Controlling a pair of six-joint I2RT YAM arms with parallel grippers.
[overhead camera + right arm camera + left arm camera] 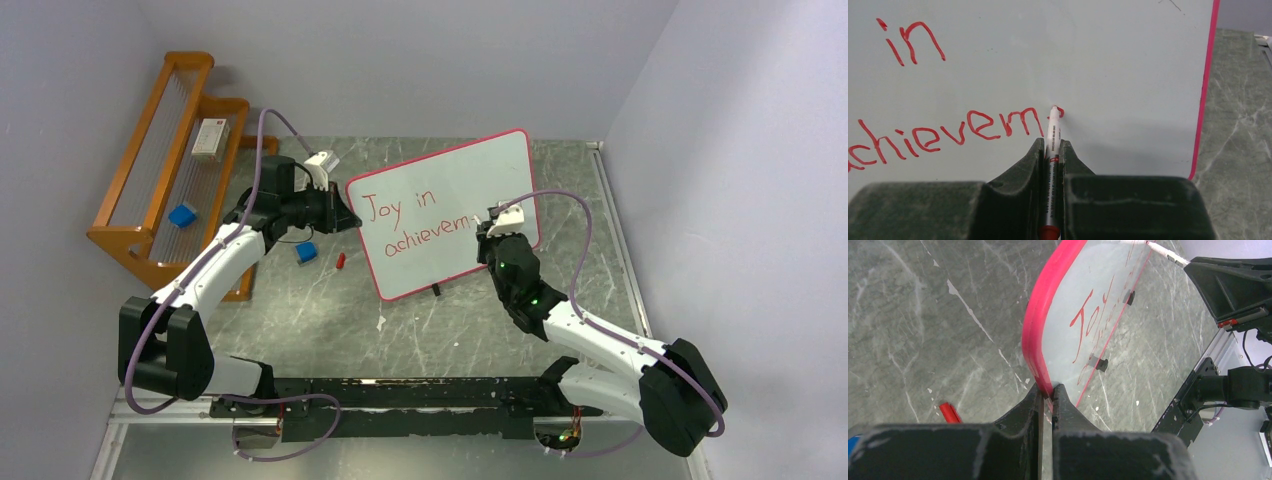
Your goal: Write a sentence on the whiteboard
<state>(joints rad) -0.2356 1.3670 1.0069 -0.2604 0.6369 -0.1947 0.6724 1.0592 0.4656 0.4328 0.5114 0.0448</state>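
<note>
Starting at your near edge, both arms reach out from their bases over the grey marbled table [330, 320]. A small red cap [341, 261] lies on the table left of the whiteboard, with a blue block [307, 252] just beside it, further left.

Your right gripper [1052, 145] is clamped on a marker [1052, 127]. The white barrel runs between the fingers and its tip touches the whiteboard [450, 190]. The tip sits just right of the last red letter, where a small fresh stroke shows.

The whiteboard stands up on the middle of the table, face toward you, turned a little so its left end is nearer. A black foot shows under its lower edge. In red it reads "Joy in" on the top line and "achievem" on the line below. The right part of the face is bare white.

Your left gripper [1048, 390] is pinched on the board's left edge, fingers closed over the red-pink border near the upper corner.

Furthest out, at the far left against the wall, is a wooden rack [140, 190]. It holds a blue piece [181, 215] and, higher up, a white box [208, 137].
</note>
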